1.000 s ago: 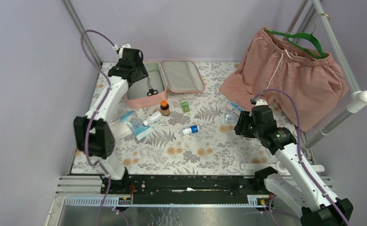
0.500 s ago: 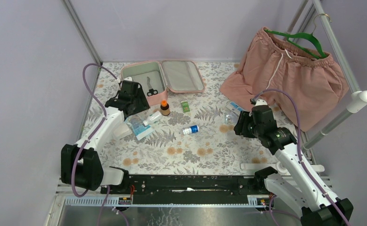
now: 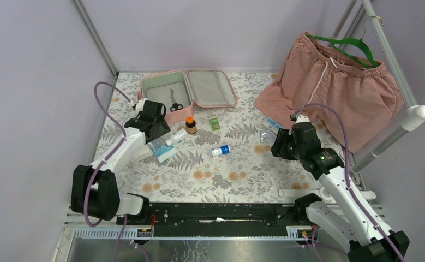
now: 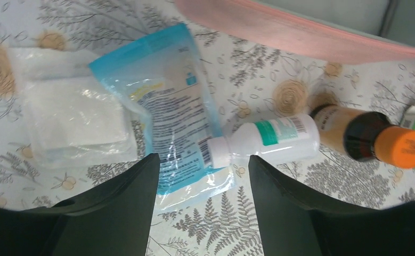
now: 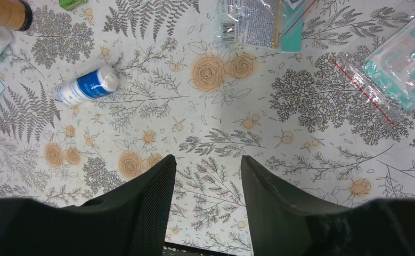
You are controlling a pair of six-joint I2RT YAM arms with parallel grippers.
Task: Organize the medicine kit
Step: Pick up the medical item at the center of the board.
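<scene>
At the back of the table, just left of centre, the medicine kit lies open, and the left gripper hovers just near of it.
The step looks like fetching the next loose item to pack. The jaws are spread and hold nothing, poised above a blue pouch and the cap end of a white bottle (which one is meant I cannot tell). The next move calls for a straight descent and a close on one piece alone. The right gripper, likewise spread and holding nothing, hangs over the table's right side.

Scissors in the medicine kit; before it a standing bottle, left of that a pouch.
</scene>
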